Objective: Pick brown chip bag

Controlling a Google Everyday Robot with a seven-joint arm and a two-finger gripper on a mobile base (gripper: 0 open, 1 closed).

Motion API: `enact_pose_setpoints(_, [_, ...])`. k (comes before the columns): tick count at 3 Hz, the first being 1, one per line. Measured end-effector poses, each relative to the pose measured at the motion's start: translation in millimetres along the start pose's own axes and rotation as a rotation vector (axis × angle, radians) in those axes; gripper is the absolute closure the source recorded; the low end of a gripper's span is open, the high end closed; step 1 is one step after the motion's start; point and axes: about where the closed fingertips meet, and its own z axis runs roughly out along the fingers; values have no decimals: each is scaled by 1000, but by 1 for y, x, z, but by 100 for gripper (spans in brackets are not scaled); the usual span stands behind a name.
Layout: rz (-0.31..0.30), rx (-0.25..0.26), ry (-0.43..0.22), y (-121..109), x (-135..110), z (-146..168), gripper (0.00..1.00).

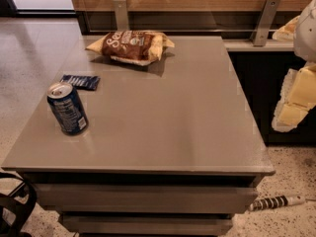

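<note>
Standing on grey tabletop (173,127): blue soda can (67,108). Well beyond can & to its rt, near far edge: brown chip bag (132,46), lying flat (script lettering up). Just behind can, not touching: small dark blue packet (80,81). Far rt of can, off table's side: gripper (295,102), well apart from bag; wide open.

The brown chip bag (131,46) is coloured dark brown in the middle, with white script lettering, and pale yellow at both ends. The bench (163,122) is shown in plain grey. The soda can (67,108) is dark blue with small white print and a silver top. The flat packet (80,81) is dark blue. The claw (295,102), seen at the right edge beside the bench, is pale yellow with white borders. The floor (29,48) is speckled cream.
</note>
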Motion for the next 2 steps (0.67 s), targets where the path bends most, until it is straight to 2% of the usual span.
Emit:
enact_pose_setpoints(1, [0,0,0,0,0,0,0])
enact_pose_setpoints(2, [0,50,-54,-22,-17,11,0])
